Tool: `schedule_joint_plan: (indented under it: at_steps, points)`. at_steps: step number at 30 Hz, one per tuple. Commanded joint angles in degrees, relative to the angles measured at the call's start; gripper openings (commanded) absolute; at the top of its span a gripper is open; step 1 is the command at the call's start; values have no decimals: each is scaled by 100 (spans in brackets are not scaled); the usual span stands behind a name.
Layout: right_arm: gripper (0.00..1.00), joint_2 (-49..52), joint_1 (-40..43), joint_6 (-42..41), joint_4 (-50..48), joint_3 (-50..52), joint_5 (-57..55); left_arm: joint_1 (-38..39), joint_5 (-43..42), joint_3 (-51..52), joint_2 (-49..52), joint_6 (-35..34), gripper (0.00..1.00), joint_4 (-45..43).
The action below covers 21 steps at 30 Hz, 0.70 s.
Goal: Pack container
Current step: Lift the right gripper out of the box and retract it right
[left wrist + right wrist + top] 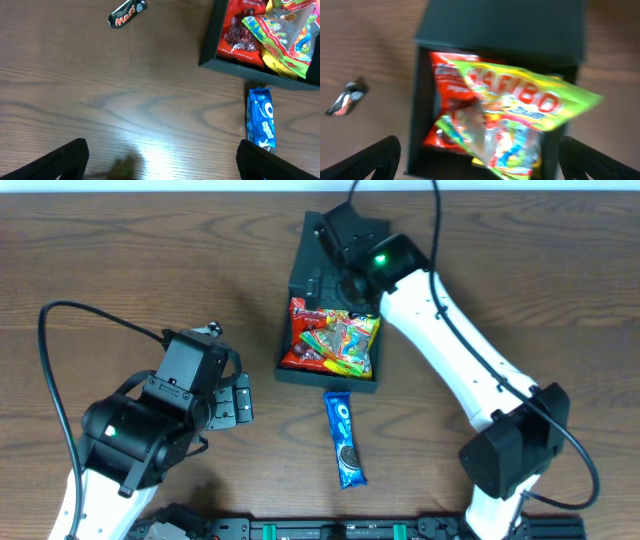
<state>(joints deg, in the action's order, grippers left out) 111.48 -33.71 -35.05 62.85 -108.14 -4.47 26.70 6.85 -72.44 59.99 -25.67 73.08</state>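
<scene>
Overhead view, near to far. The left gripper hangs over bare table, fingers spread, holding nothing. An Oreo pack lies just before the container, apart from its front wall. The container sits mid-table, lid folded open at the far side. Inside, a Haribo bag lies on a red packet. The right gripper hovers above them, fingers spread and empty.

Handling, as judged: light, stiff card, matte rather than slippery, liable to dent under a hard pinch. It is best taken at the lid's free edge or a side wall.

Limits: the right wrist view is blurred, the left arm half hides a Mars bar overhead, and the container floor is covered.
</scene>
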Motion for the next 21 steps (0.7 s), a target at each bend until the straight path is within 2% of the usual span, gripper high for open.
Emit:
schedule_joint_plan:
  at_steps: [1,21]
  points:
    - [99,103,-26,326,-140,9,0,0,105,39,-31,37,95,13]
    - [99,1158,428,385,-605,289,0,0,105,39,-31,37,95,13]
